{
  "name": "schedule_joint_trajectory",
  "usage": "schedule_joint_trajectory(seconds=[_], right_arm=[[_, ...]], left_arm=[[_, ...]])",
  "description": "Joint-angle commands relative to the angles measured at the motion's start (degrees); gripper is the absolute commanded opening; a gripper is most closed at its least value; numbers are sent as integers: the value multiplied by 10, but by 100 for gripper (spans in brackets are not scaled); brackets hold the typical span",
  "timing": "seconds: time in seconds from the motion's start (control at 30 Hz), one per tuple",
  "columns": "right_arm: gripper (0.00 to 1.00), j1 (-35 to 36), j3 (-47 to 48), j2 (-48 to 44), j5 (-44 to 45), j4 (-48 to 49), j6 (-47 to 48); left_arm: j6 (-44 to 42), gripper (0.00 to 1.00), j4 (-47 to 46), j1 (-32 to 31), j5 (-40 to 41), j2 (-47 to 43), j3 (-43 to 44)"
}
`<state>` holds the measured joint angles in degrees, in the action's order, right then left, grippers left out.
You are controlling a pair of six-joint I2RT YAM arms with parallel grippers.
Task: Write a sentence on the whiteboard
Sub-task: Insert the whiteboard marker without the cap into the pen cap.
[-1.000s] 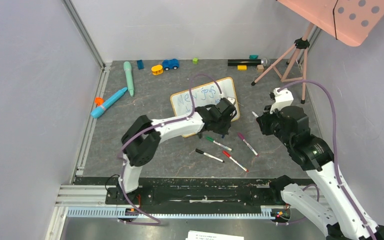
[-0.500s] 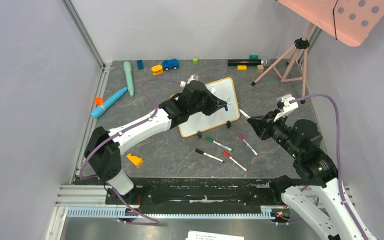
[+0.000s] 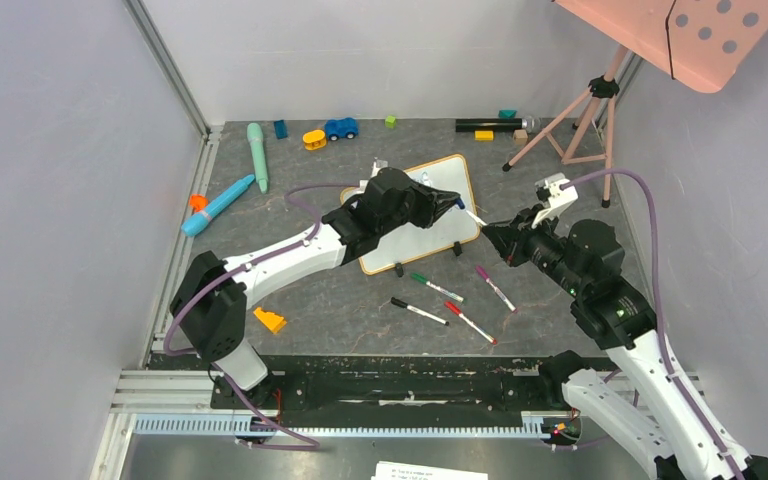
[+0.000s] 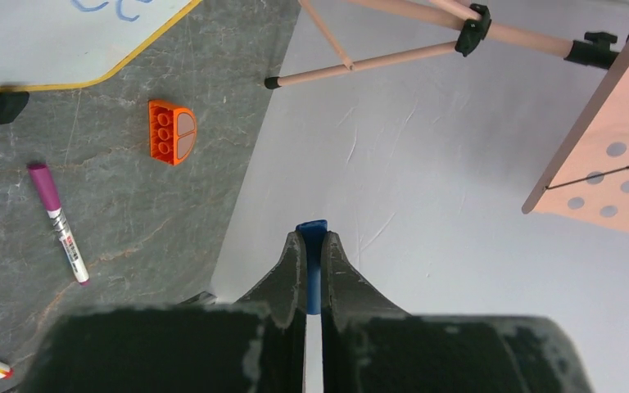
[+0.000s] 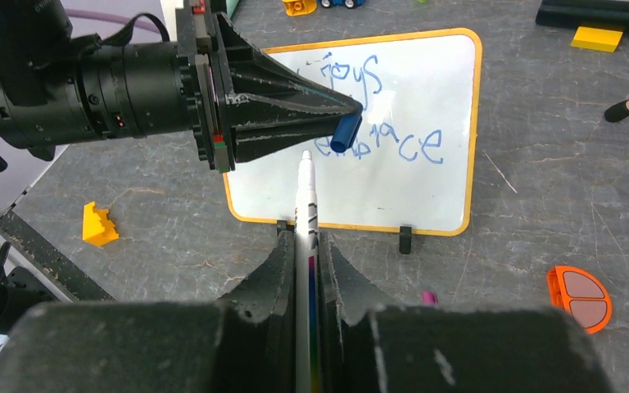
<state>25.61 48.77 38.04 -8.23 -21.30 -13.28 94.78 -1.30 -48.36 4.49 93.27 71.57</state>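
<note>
My left gripper (image 4: 312, 246) was clamped on a small blue plastic cap (image 5: 346, 131), its black, scuffed fingers tapering to a cone with the cap poking out of the tip. My right gripper (image 5: 305, 244) was closed around a marker (image 5: 305, 196), a slim white barrel with a rainbow stripe running along it. The print on the barrel was too small to read. The marker's bare tip pointed at the cap from just beside it, not touching. Both hung over the whiteboard (image 5: 426, 188), which lay flat at mid-table toward the far side, partly under my left arm. It was glossy white with rounded corners and a thin orange-tan frame, and it had two black clip feet (image 5: 406, 237) on its near long edge. The sentence (image 5: 409, 146) ran in thin blue handwriting over two lines. I could read "joys" on the upper line and "ace" at the end of the lower one, and my left gripper hid the rest. The table (image 5: 540, 205) was grey and veined like stone. An orange half-round brick (image 5: 579, 296) lay to the near right of the board. A stepped yellow brick (image 5: 98, 225) lay to the near left. A magenta-capped pen (image 4: 57, 221) lay near the board's feet.
</note>
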Motion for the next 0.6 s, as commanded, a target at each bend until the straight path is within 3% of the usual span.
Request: schedule_joint_trajectory(seconds=[0.0,0.57], right_arm=[[0,0,-8,4,2,39,0],[0,0,-19,14,23,47,6]], left_arm=[[54,2,-45,-2,17,-19,-20],[63,2,-48,-1,6,-29,-28]])
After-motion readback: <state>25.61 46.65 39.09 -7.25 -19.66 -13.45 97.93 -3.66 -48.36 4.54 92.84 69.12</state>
